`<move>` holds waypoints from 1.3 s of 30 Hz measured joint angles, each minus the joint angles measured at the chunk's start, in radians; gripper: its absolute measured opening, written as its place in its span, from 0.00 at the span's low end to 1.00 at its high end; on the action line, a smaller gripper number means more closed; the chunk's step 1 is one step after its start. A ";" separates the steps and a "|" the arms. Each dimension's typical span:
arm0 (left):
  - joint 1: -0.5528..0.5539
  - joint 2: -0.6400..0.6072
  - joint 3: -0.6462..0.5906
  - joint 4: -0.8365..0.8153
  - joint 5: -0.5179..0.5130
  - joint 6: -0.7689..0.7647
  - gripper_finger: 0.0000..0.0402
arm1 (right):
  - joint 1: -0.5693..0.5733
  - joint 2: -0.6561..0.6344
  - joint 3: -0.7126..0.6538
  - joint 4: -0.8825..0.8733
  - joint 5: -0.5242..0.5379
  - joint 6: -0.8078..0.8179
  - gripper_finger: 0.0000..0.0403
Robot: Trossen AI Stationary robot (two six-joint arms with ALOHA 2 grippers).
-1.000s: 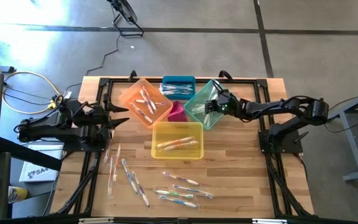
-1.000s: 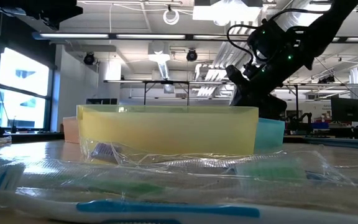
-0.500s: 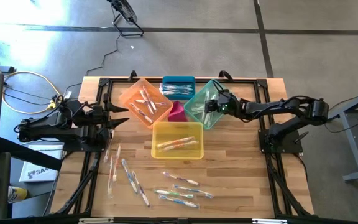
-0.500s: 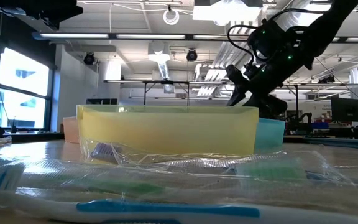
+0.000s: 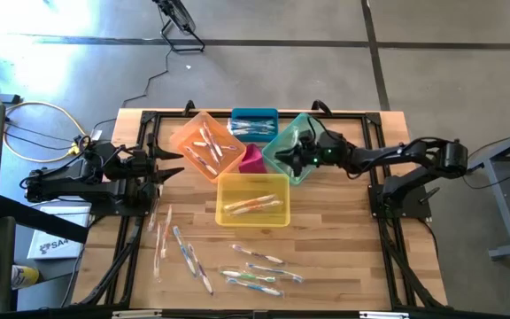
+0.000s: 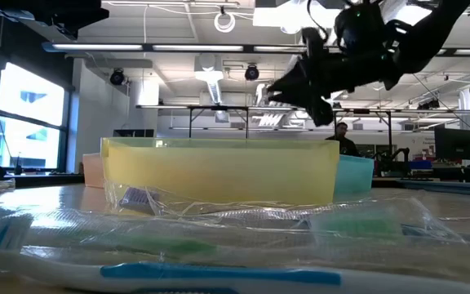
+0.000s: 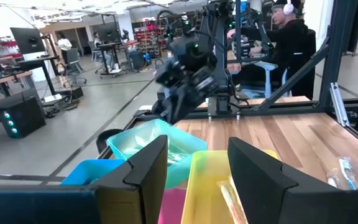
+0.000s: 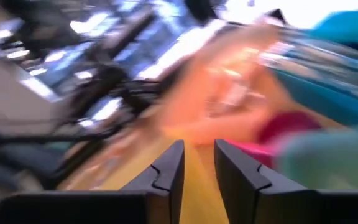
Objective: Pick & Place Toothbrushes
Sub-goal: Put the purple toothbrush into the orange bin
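1. The left claw (image 5: 173, 165) waited at the left side of the wooden surface (image 5: 343, 239), high and apart from the bins, its fingers (image 7: 148, 168) spread with nothing between them.
2. Loose toothbrushes (image 5: 184, 251) in clear wrappers lay scattered on the near part of the surface, one group left of centre and another (image 5: 259, 270) nearer the middle; none touched either claw.
3. The orange bin (image 5: 207, 144) stood at the back left of the cluster, with several toothbrushes lying inside it.
4. The yellow bin (image 5: 251, 199) sat in front of the cluster, holding a few toothbrushes (image 5: 253, 205).
5. The blue bin (image 5: 254, 123) stood at the back centre with toothbrushes in it, and a small pink bin (image 5: 252, 159) was wedged between the others.
6. The green bin (image 5: 292, 149) stood at the right of the cluster, tilted against its neighbours.
7. The right claw (image 5: 296, 159) hovered over the green bin, raised above the bin rims in the low view; its fingers (image 8: 166, 174) stood a narrow gap apart with nothing seen between them.
8. A person (image 7: 291, 43) wearing headphones sat beyond the surface.
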 joint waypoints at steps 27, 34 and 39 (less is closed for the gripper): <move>-0.002 0.000 0.001 -0.013 0.002 -0.089 0.41 | 0.161 0.000 0.000 0.149 -0.047 -0.168 0.14; -0.002 0.000 0.001 -0.067 0.002 -0.132 0.41 | 0.160 0.000 0.000 0.149 -0.015 -0.171 0.14; -0.002 0.000 0.001 -0.068 0.002 -0.132 0.41 | 0.157 0.000 0.000 0.150 0.101 -0.175 0.14</move>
